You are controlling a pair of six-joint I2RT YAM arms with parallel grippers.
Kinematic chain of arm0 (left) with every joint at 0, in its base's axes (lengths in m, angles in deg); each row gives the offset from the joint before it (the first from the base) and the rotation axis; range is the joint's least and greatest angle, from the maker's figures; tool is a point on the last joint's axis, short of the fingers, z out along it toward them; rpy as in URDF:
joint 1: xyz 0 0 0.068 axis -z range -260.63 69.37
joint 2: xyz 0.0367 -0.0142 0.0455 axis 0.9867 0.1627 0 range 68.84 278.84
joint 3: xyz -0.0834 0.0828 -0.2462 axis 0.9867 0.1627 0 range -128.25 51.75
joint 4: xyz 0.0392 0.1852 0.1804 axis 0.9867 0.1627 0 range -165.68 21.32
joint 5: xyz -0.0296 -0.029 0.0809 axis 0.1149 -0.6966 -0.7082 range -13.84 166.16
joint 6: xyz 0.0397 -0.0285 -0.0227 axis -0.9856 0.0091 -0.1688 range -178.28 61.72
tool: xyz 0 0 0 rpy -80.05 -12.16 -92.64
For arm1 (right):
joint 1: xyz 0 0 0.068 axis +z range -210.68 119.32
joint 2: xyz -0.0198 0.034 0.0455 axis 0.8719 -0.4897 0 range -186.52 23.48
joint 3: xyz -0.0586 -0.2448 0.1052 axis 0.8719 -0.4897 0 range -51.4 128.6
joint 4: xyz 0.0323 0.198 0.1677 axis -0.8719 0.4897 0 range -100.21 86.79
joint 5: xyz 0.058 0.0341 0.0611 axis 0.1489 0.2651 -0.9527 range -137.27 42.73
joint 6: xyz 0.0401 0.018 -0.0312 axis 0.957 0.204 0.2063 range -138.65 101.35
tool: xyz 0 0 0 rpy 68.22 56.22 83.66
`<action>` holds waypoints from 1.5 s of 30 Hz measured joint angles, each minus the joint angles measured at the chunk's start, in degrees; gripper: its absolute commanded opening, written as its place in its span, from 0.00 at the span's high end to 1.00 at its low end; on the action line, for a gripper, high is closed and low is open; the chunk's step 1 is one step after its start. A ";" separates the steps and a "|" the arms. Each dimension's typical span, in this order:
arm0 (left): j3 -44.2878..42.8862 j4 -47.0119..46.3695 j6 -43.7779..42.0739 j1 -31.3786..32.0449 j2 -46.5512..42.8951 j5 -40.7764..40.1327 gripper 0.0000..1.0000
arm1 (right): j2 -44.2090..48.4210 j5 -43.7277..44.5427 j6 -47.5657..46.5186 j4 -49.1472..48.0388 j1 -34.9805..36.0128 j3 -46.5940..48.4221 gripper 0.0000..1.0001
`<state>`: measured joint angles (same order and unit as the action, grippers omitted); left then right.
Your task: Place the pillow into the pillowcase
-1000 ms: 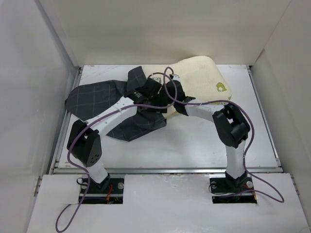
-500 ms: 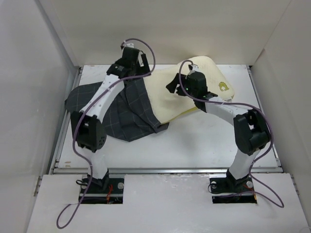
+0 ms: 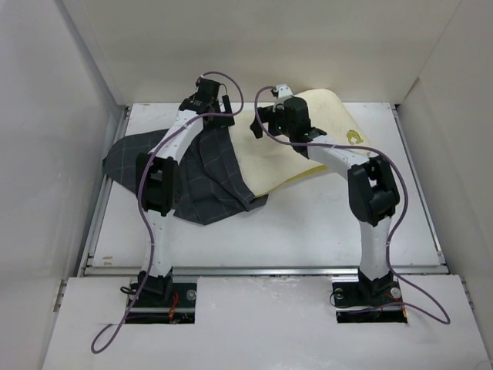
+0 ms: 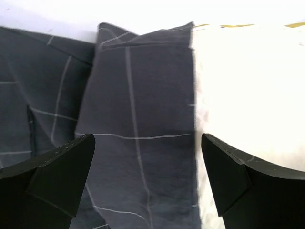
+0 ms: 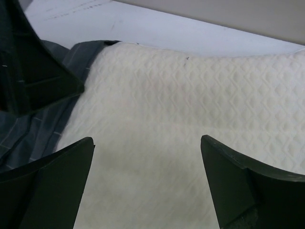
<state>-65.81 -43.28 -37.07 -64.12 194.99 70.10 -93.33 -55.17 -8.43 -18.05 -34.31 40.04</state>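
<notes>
1. White worktop point(image 3: 308, 223), boxed in by plain pale walls point(image 3: 254, 46).
2. Cream pillow point(image 3: 327, 116) at the far right, puffy, with bumpy diamond stitching and a small green mark point(image 3: 353, 139) near one corner.
3. Dark grey pillowcase point(image 3: 192, 185) with thin light lines, lying at the far left, edge touching the pillow's left end.
4. Left pincer point(image 4: 147, 157) wide, holding nothing, above that edge.
5. Right pincer point(image 5: 147, 157) wide too, empty, above the pillow.

The left end of the pillow point(image 3: 331, 112) lies hidden by the pillowcase point(image 3: 200, 185).
</notes>
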 measured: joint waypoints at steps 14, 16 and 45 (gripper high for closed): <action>-2.45 -1.22 -1.60 0.35 3.37 1.88 0.84 | -10.38 5.40 -2.78 5.79 3.37 9.05 0.98; -2.73 -1.11 -1.73 0.35 4.26 1.70 0.93 | -10.86 6.03 -2.23 6.62 3.67 10.38 1.00; -9.07 -2.49 -8.52 9.77 3.32 6.64 0.68 | -3.65 -3.80 7.65 -4.33 6.16 -5.81 0.73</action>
<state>-74.88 -45.77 -45.59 -54.35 198.31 76.74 -96.98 -58.97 -0.78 -22.38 -28.15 34.23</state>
